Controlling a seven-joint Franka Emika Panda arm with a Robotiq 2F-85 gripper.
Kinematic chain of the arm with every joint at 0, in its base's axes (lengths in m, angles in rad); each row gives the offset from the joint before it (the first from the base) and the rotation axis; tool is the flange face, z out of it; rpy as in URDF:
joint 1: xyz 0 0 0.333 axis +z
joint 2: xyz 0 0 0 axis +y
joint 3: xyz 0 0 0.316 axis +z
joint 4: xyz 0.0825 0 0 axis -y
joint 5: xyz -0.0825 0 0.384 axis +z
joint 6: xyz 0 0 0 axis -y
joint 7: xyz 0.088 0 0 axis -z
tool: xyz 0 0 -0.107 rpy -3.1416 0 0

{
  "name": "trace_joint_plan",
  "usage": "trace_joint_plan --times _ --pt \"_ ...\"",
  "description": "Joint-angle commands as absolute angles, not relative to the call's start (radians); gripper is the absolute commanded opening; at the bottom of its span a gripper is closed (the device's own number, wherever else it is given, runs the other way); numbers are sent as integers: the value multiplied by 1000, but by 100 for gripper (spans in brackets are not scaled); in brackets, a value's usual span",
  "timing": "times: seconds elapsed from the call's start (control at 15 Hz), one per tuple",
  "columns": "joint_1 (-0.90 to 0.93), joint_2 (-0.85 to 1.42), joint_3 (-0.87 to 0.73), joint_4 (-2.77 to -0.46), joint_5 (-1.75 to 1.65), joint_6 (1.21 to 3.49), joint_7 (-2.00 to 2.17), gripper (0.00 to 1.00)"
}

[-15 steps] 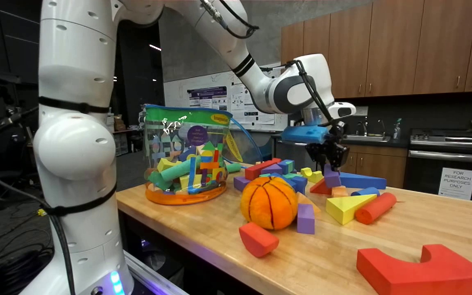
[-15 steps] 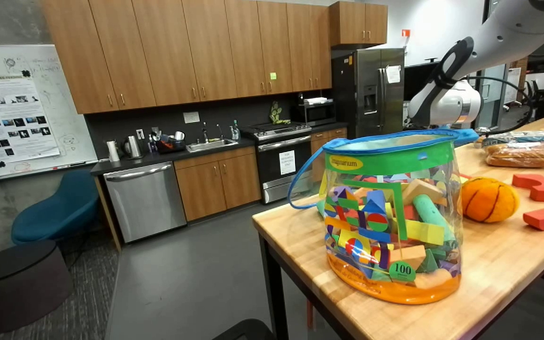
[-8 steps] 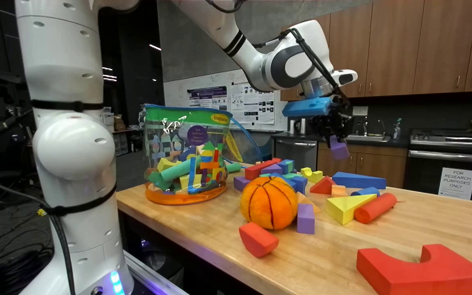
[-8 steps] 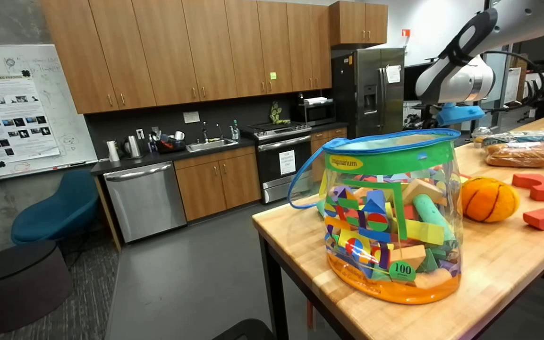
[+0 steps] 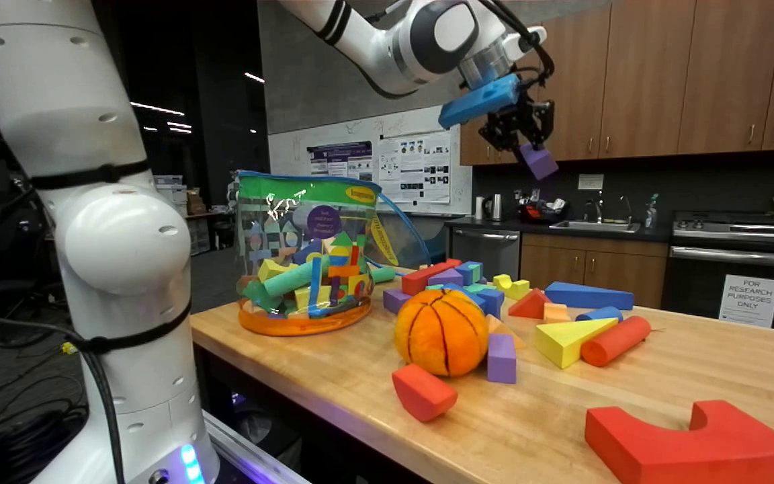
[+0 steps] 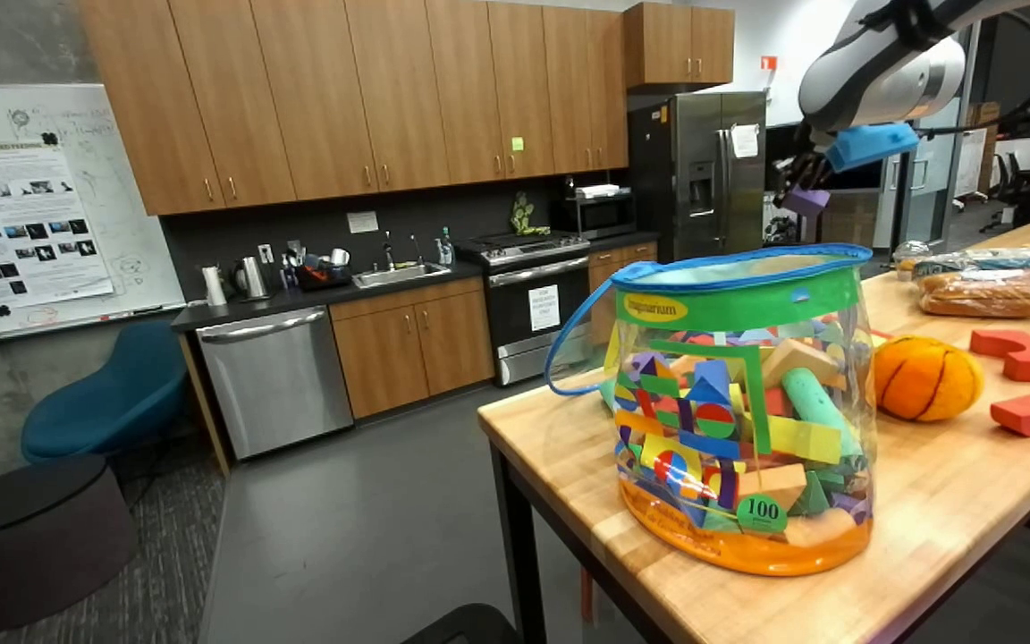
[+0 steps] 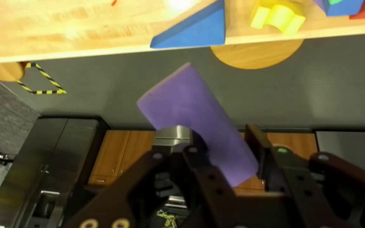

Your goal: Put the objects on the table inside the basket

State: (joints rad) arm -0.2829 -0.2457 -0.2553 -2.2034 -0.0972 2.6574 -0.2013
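My gripper [image 5: 527,142] is shut on a purple arch-shaped block [image 5: 539,162], high above the table [image 5: 320,370]. The wrist view shows this purple block [image 7: 182,101] tilted between the fingers. The basket [image 6: 747,309], clear with a green rim and orange base, stands open at the table's end with many blocks inside. The orange ball [image 5: 441,333] lies on the table. Around it lie a red half-round block [image 5: 422,393], a purple block [image 5: 501,358], a yellow triangle [image 5: 572,339], a red cylinder [image 5: 615,341], a blue wedge [image 5: 588,296] and a red arch [image 5: 693,444].
More blocks are piled behind the ball near the basket, including a long red one [image 5: 427,275] and a yellow arch [image 5: 512,287]. Wrapped bread [image 6: 984,293] lies farther along the table. The basket's blue-edged lid [image 5: 404,225] hangs open at its side.
The gripper has lifted the purple arch block from among the blocks, high above the table, and tilted it. The arm has drawn up and back. The other blocks, ball and basket stay put.
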Motion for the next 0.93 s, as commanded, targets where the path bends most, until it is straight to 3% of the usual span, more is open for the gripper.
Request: trace_joint_plan --times 0.0,0.87 --pt "-256 -405 -197 -2258 -159 2616 -167 12" --pt "-147 -719 66 -2429 -311 2574 -120 12"
